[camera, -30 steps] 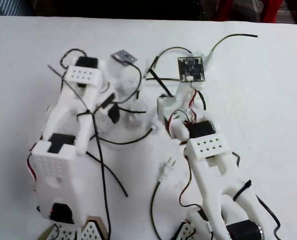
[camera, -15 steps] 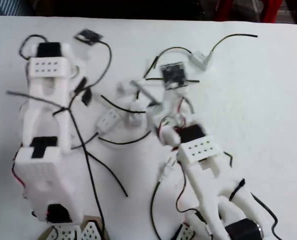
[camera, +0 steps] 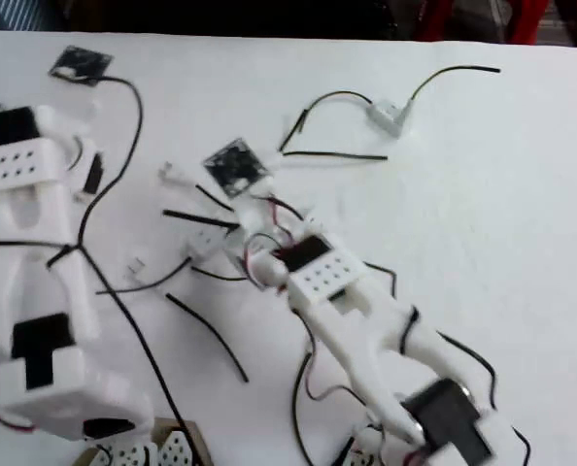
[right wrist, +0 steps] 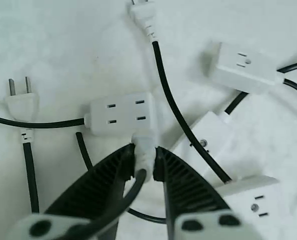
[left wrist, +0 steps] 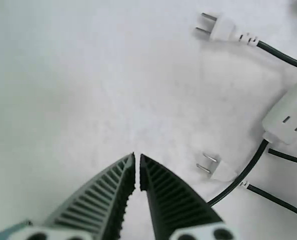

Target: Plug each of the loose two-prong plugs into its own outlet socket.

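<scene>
**Right arm.** We find the right gripper (right wrist: 144, 149) clamped on a white moulded two-prong plug (right wrist: 143, 160) with a black cord. Its dark ribbed fingers (right wrist: 106, 185) pinch the plug body from both sides. In the view the plug's front end overlaps the edge of a white rectangular plastic outlet block (right wrist: 119, 114), whose upper face shows two pairs of slots. The prongs are hidden, so we cannot tell whether they sit in an edge socket, merely press on the casing or are still clear of the block. We judge that the grip is on the body's flanks so that the prongs lead and the push can run straight into the block.

**Unpaired items.** A loose white plug (right wrist: 19, 104) lies near the block with its prongs bare. A second loose plug (right wrist: 141, 12) lies farther off. A separate white single-socket outlet (right wrist: 244, 62) sits apart from the block with its slots exposed. We judge that these are still to be mated.

**Left arm.** The left gripper (left wrist: 137, 161) has its grey ribbed fingers closed tip to tip on nothing. It hangs over the bare white table (left wrist: 63, 75), near a small white plug with exposed prongs (left wrist: 216, 171).

**Pose.** In the high view, the right arm (camera: 342, 291) lies diagonally from the near edge towards the table's centre, with its wrist low over the tangle of cords. The left arm (camera: 31, 243) lies along the left side, well apart from that cluster.
</scene>
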{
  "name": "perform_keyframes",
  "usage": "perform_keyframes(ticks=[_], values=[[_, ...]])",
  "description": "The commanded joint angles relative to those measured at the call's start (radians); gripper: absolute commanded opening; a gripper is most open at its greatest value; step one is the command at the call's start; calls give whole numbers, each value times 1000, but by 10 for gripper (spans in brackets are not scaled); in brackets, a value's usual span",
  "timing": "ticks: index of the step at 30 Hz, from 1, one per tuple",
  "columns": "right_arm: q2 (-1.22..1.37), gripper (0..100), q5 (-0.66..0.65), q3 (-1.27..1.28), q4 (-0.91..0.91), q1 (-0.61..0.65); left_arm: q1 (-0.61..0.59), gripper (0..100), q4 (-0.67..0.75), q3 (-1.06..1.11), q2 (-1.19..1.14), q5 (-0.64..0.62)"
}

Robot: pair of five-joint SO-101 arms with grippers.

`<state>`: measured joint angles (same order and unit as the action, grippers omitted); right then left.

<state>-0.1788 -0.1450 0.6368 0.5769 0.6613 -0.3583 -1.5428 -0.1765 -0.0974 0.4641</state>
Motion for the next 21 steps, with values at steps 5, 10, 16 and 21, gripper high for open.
perform_keyframes(ticks=[5,10,16,21], values=[[179,17,-25,-381,234,27,-94,35,226,325,220,-15],[325,17,-41,-585,338,27,-93,34,368,523,285,-81],[452,17,-144,-661,337,27,-93,35,522,689,306,-167],[463,17,-144,-664,337,21,-93,37,578,732,306,-180]])
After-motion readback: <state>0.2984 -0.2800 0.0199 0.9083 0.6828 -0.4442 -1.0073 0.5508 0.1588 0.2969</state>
